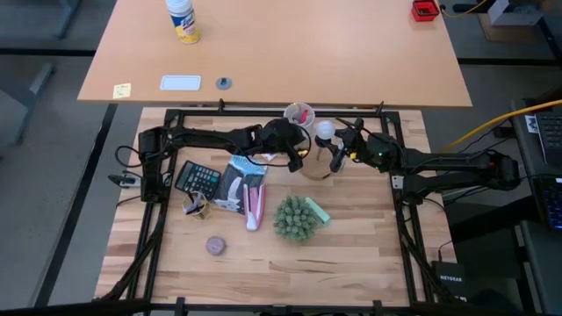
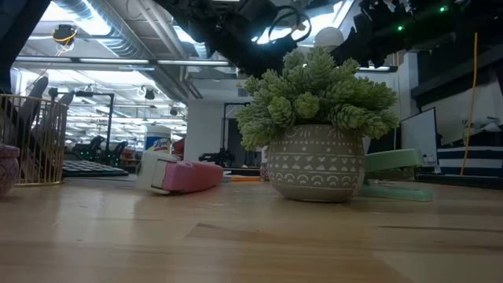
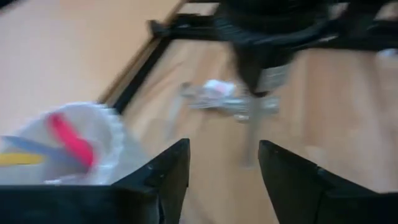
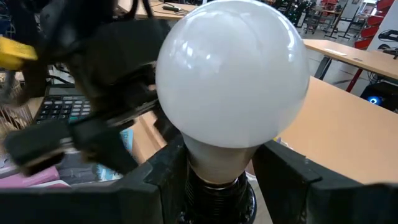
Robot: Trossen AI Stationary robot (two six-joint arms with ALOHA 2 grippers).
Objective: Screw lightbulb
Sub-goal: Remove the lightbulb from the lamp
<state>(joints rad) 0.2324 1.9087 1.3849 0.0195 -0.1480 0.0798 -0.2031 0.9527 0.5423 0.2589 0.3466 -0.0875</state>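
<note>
The right gripper (image 4: 217, 174) is pinching the lightbulb (image 4: 231, 81) by its neck, over the table's far middle; the screw base is mostly hiding between the dark fingers. The left gripper (image 3: 217, 171) is sitting just beside it with fingers spread, holding nothing. A white cup (image 3: 74, 146) is showing blurred and cut off. The potted plant (image 2: 318, 126) is blocking only a small part of the arms in the low view.
</note>
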